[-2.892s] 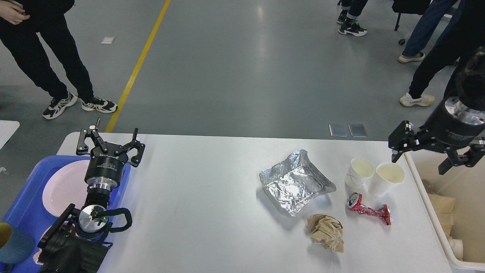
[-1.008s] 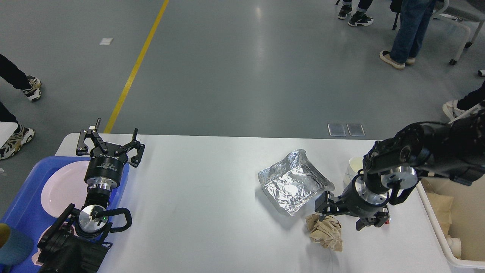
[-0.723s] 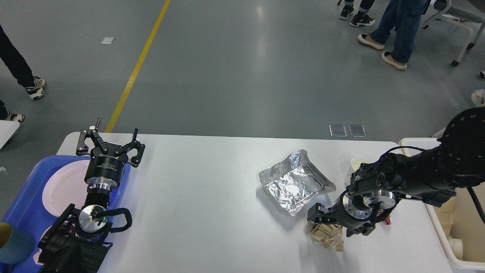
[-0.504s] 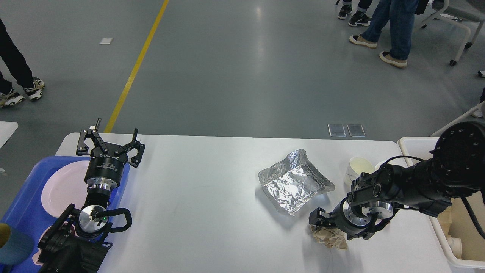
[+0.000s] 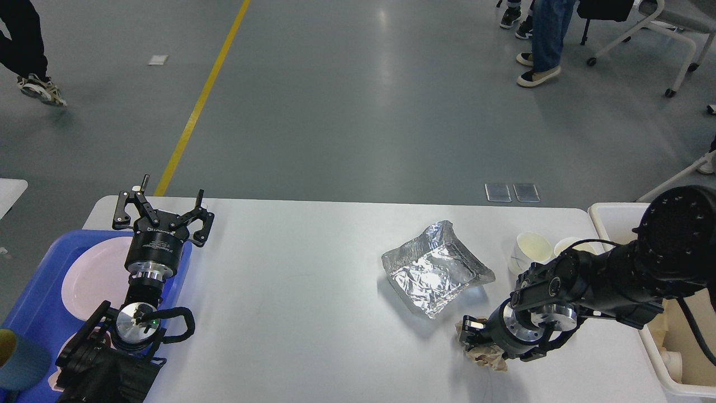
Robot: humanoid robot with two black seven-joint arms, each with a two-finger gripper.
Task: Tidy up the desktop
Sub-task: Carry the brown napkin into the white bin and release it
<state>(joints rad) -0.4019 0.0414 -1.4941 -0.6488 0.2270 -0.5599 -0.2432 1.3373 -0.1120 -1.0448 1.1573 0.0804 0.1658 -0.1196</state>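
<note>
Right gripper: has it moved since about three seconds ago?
Yes. The right gripper has come down from beside the bin toward me, past the foil tray, and is now on the crumpled brown paper.

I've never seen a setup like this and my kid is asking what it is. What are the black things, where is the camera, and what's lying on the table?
The camera sits in a humanoid robot's head, looking forward and down, so the black things are its own two arms. The left hand hangs open above a blue tray that holds a white plate. The right hand is down on a crumpled brown paper ball; whether it has closed on it cannot be told from here. On the white desktop also lie a crushed foil tray and two paper cups. A cream bin stands at the right edge. The legs on the grey floor beyond belong to people.
</note>
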